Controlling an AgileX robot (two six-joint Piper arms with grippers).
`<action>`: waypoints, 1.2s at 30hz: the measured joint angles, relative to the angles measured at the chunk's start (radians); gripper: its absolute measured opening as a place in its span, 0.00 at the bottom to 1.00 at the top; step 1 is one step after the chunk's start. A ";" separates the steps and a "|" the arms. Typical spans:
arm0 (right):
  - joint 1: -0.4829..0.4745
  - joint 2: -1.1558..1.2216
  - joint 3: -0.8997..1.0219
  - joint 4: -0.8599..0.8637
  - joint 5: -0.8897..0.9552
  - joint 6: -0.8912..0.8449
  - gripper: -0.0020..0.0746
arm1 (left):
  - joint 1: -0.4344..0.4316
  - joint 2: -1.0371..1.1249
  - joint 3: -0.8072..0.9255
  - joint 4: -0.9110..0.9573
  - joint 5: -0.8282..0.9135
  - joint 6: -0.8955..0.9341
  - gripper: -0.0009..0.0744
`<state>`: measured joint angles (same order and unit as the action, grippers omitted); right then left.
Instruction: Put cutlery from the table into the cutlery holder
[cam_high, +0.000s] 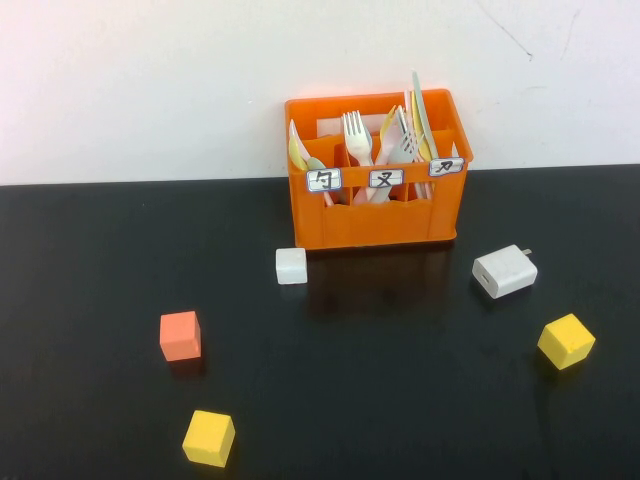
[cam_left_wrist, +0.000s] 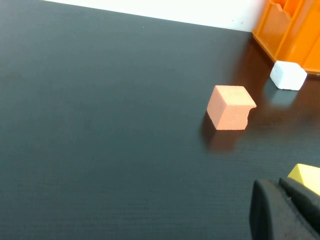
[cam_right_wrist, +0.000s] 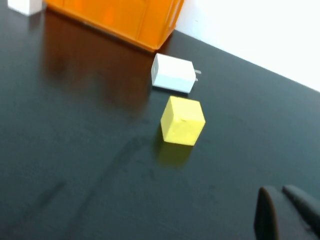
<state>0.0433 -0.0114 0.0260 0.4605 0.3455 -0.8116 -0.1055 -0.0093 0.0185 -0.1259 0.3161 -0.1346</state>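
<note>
The orange cutlery holder (cam_high: 375, 215) stands at the back middle of the black table (cam_high: 380, 380). The pale mint-green knife (cam_high: 421, 105) stands upright in its right compartment, leaning slightly. Neither gripper shows in the high view. In the left wrist view my left gripper (cam_left_wrist: 274, 184) is shut and empty, low over the table near a yellow cube (cam_left_wrist: 306, 177) and an orange cube (cam_left_wrist: 230, 106). In the right wrist view my right gripper (cam_right_wrist: 276, 190) is shut and empty, some way from another yellow cube (cam_right_wrist: 182, 121). The holder's corner also shows in both wrist views (cam_left_wrist: 295, 30) (cam_right_wrist: 115, 17).
White forks (cam_high: 356, 135) and other cutlery fill the holder. On the table lie a white cube (cam_high: 291, 265), a white charger (cam_high: 504, 271), a yellow cube (cam_high: 566, 340) on the right, an orange cube (cam_high: 180, 335) and a yellow cube (cam_high: 209, 438) on the left.
</note>
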 joint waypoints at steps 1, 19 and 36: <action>0.000 0.000 0.000 -0.002 -0.002 0.021 0.02 | 0.000 0.000 0.000 0.000 0.000 0.000 0.01; -0.002 0.000 -0.003 -0.461 -0.017 0.750 0.02 | 0.000 0.000 0.000 0.000 0.000 0.000 0.01; -0.018 0.000 -0.008 -0.487 0.005 0.820 0.02 | 0.000 -0.002 0.000 0.000 0.000 0.000 0.01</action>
<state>0.0255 -0.0114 0.0181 -0.0267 0.3500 0.0087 -0.1055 -0.0116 0.0185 -0.1259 0.3161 -0.1346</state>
